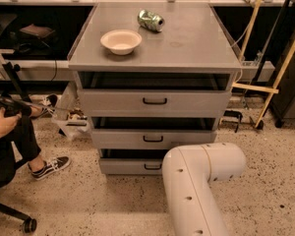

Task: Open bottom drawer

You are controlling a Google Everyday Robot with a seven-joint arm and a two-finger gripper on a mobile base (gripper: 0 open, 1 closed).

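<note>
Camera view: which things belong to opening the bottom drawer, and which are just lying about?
Job: bottom drawer, its black handle, robot arm in front of it; gripper out of view.
Lying about: bowl, green can, both on the cabinet top; seated person at left.

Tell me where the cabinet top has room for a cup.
The cabinet top is bare over its right half, beside the can, and along the front edge before the bowl. Those two crowd the left and the back middle. The arm covers the right end of the bottom drawer; the pincer is out of view.
</note>
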